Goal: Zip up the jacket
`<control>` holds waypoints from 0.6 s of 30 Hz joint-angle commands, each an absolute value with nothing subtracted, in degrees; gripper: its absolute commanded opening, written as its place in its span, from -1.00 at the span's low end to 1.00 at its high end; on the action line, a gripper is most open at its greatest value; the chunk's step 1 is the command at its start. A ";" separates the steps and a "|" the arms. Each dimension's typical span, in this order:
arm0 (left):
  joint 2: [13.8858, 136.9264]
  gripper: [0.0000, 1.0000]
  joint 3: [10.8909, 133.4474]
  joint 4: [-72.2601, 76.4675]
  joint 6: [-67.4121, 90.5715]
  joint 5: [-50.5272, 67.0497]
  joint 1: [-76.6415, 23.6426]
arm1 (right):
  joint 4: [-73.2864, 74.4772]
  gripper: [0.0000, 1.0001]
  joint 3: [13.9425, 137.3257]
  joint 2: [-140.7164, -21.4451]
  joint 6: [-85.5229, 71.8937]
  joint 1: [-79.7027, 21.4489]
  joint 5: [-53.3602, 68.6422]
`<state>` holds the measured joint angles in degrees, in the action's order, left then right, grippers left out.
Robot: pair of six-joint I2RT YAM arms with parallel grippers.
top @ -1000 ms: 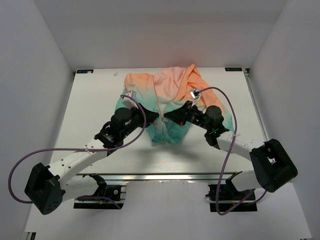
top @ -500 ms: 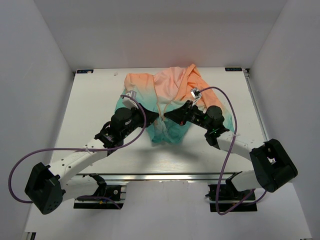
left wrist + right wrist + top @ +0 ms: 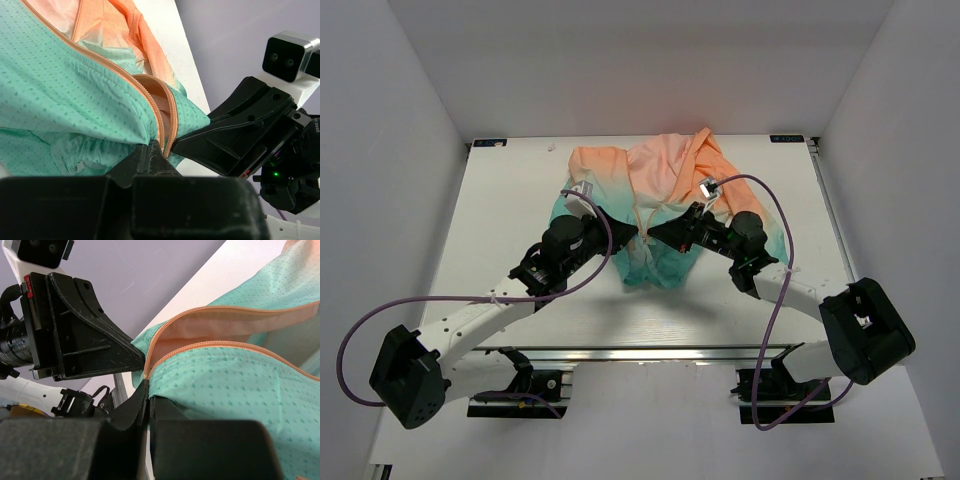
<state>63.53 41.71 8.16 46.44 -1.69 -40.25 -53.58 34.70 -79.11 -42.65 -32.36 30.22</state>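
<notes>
The jacket (image 3: 655, 180) lies at the back middle of the table, peach-orange at the top and teal at the hem. Its orange zipper (image 3: 161, 112) is open, with two tape edges running apart. My left gripper (image 3: 632, 234) is shut on the teal fabric (image 3: 75, 100) just beside the zipper's lower end. My right gripper (image 3: 654, 232) is shut on the opposite teal panel (image 3: 240, 380) at the zipper edge (image 3: 215, 345). The two grippers' tips nearly touch each other. In the left wrist view the right gripper's fingers (image 3: 235, 135) sit close on the right.
The white table (image 3: 500, 200) has walls on three sides. A small white bit (image 3: 550, 148) lies near the back left. Purple cables (image 3: 775, 300) loop from both arms. In the right wrist view the left gripper's body (image 3: 80, 340) fills the left side.
</notes>
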 commanded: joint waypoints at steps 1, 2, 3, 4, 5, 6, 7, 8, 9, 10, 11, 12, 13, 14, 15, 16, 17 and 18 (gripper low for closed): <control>62.05 -1.00 41.57 9.23 46.58 -1.32 -40.43 | -57.39 -1.00 34.28 -77.96 -42.80 -32.34 30.76; 62.05 -1.00 41.49 9.14 46.58 -1.23 -40.43 | -57.65 -1.00 34.36 -77.96 -43.06 -32.26 30.94; 62.14 -1.00 41.48 9.23 46.58 -1.06 -40.34 | -57.83 -1.00 34.45 -78.05 -43.50 -32.34 31.11; 62.14 -1.00 41.57 8.97 46.50 -1.05 -40.43 | -58.96 -1.00 34.37 -78.22 -43.77 -32.34 31.11; 62.14 -1.00 41.66 8.79 46.41 -1.05 -40.43 | -59.58 -1.00 34.28 -78.40 -44.12 -32.34 31.29; 62.14 -1.00 41.66 8.62 46.41 -0.97 -40.43 | -59.94 -1.00 34.28 -78.40 -44.64 -32.26 31.20; 62.05 -1.00 41.66 8.70 46.41 -0.97 -40.43 | -60.20 -1.00 34.36 -78.57 -44.65 -32.34 30.59; 61.96 -1.00 41.66 8.61 46.41 -0.97 -40.43 | -60.47 -1.00 34.45 -78.49 -44.74 -32.34 30.32; 61.79 -1.00 41.66 8.61 46.41 -0.97 -40.43 | -60.64 -1.00 34.54 -78.49 -44.82 -32.26 30.06; 61.70 -1.00 41.49 8.61 46.41 -0.88 -40.43 | -60.64 -1.00 34.54 -78.49 -44.82 -32.34 29.71; 61.53 -1.00 41.48 8.53 46.41 -0.79 -40.34 | -60.56 -1.00 34.54 -78.49 -44.91 -32.34 28.75; 61.44 -1.00 41.48 8.70 46.41 -0.70 -40.43 | -60.38 -1.00 34.63 -78.49 -44.91 -32.34 28.13; 61.35 -1.00 41.40 8.70 46.49 -0.53 -40.34 | -60.03 -1.00 34.72 -78.66 -44.83 -32.34 27.34; 61.26 -1.00 41.31 8.79 46.49 -0.53 -40.43 | -59.51 -1.00 35.06 -78.66 -44.74 -32.34 27.25; 61.26 -1.00 41.31 8.79 46.49 -0.44 -40.43 | -59.24 -1.00 35.24 -78.75 -44.74 -32.34 27.16; 61.26 -1.00 41.40 8.70 46.58 -0.44 -40.43 | -59.15 -1.00 35.16 -78.92 -44.65 -32.43 26.81; 61.26 -1.00 41.40 8.70 46.58 -0.35 -40.43 | -58.98 -1.00 35.33 -79.10 -44.56 -32.43 26.72; 61.17 -1.00 41.31 8.70 46.58 -0.35 -40.43 | -58.89 -1.00 35.33 -79.19 -44.65 -32.52 26.63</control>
<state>63.29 41.69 7.99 46.44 -1.28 -40.25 -55.77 34.70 -79.13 -44.60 -32.36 28.23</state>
